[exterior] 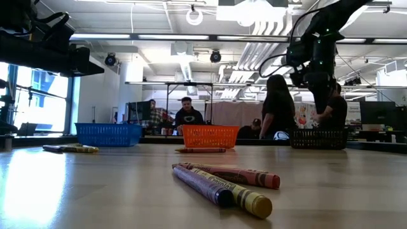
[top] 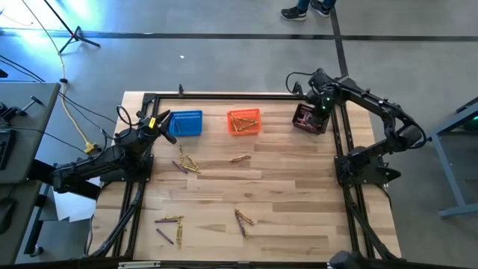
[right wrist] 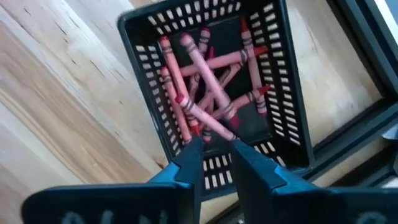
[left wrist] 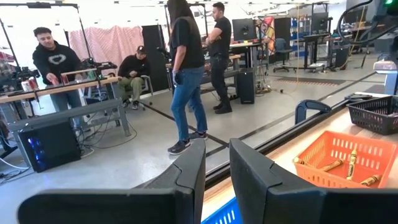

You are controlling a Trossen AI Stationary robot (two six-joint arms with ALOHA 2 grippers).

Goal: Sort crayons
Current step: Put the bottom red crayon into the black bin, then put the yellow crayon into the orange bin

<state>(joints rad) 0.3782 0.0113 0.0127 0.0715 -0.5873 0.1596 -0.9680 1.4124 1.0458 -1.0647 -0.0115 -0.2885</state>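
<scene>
My right gripper (right wrist: 216,146) hangs over the black basket (right wrist: 292,93) at the table's far right, fingers pointing down. They stand slightly apart with nothing between them. Several reddish-pink crayons (right wrist: 205,93) lie crossed in that basket; one is blurred and ends just beyond my fingertips. My left gripper (left wrist: 217,174) waits open and level beside the blue basket (top: 187,123) at the far left. The orange basket (top: 244,122) holds yellow-gold crayons (left wrist: 333,165). Loose crayons lie flat on the table at mid-left (top: 187,164), centre (top: 240,159), near-centre (top: 243,219) and near-left (top: 170,223).
A black frame (top: 224,96) runs along the table's far edge and down both sides. People stand and sit in the room beyond the table (left wrist: 186,68). In the low view, three crayons (exterior: 222,181) lie close to the camera.
</scene>
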